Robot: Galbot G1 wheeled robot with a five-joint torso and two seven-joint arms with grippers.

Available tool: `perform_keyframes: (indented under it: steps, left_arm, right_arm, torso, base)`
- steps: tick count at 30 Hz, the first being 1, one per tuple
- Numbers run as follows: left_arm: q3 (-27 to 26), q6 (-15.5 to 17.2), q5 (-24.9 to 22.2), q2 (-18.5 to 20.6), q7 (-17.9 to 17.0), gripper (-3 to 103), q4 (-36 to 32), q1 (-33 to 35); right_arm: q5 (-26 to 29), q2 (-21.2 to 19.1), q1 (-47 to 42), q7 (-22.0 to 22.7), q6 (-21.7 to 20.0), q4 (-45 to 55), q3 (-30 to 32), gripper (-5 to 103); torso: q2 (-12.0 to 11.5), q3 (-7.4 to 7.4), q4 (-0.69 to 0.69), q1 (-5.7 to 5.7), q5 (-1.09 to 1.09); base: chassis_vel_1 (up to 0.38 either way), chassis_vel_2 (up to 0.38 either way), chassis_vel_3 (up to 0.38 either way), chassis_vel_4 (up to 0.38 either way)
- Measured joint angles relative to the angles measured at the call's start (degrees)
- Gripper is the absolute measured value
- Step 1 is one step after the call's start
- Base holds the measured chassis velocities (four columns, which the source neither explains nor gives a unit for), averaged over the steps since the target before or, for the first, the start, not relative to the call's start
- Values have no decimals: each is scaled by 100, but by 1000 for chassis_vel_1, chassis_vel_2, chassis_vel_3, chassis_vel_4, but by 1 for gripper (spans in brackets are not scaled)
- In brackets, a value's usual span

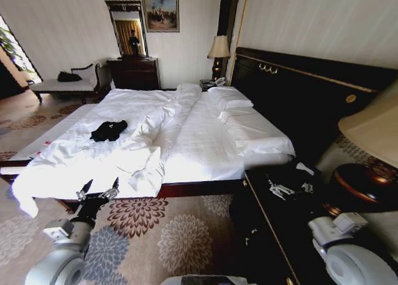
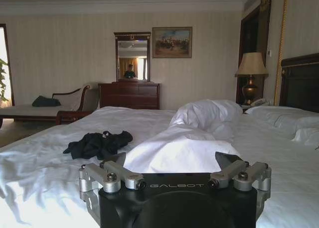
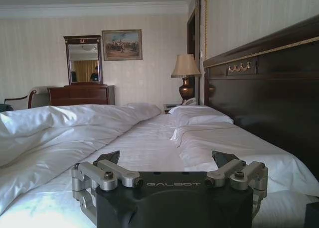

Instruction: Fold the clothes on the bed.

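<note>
Black T-shirt (image 1: 109, 130) lies crumpled on bed (image 1: 205, 148), left half, atop white duvet (image 1: 93, 157) — well apart from both arms. Left pincer (image 1: 98, 190) at bed's near edge, jaws spread, empty. Right pincer (image 1: 291, 186) by headboard (image 1: 305, 92), likewise spread, empty. Fabric likely soft, light, limp — best pinched at hem or shoulder edge.

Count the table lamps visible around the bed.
2. One lamp stands on the far nightstand beside the headboard, near the back wall. The other lamp is close by on the robot's right, on the near nightstand. Others may be out of view.
</note>
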Motion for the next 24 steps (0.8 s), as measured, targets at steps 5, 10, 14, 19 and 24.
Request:
perform_keyframes:
  steps: [5,10,14,19,24]
  left_arm:
    - [-18,13,-20,33,-3,100,-26,-46]
    - [-18,28,-18,43,-10,100,-39,-58]
    - [-25,36,-17,67,-17,100,-46,-69]
    - [-45,37,-10,95,-24,100,-70,-122]
    - [-53,-78,87,119,-54,100,-110,-224]
  right_arm:
    - [-22,-23,-2,-15,-12,-1,-10,100]
    - [-130,-33,-24,-124,-38,4,-11,100]
    - [-217,-1,-30,-166,-46,7,-46,100]
    - [-240,0,-27,-174,-48,-20,-74,100]
    - [-239,-12,-15,-205,-42,-41,-90,100]
  torso:
    - [0,0,0,-1,1]
    - [1,0,0,-1,0]
    - [0,0,1,0,0]
    - [0,0,0,1,0]
    - [0,1,0,1,1]
  base:
    - [-123,136,116,-131]
    - [-144,140,145,-148]
    - [-179,173,169,-171]
    - [-197,191,188,-183]
    - [-171,167,179,-183]
